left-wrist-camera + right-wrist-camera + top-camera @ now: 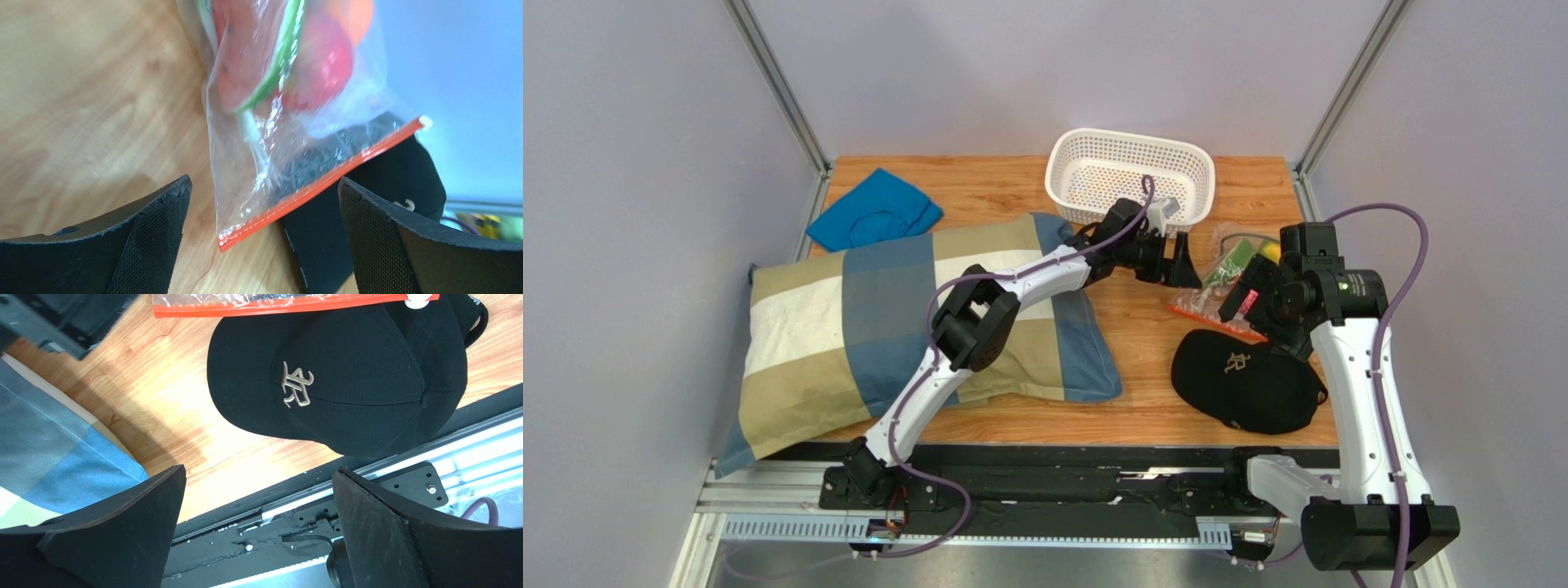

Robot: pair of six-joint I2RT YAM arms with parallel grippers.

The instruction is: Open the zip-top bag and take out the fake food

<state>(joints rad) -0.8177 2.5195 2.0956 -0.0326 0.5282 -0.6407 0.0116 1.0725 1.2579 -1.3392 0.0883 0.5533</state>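
The zip-top bag lies on the wooden table right of centre, its orange-red zip strip against a black cap. In the left wrist view the bag holds the fake food: a red apple, an orange and a watermelon slice; the strip looks closed. My left gripper is open, its jaws either side of the strip's corner, not touching. My right gripper is open and empty above the strip and cap.
A black cap lies near the front right edge. A white perforated basket stands at the back. A checked pillow covers the left side, with a blue cloth behind it.
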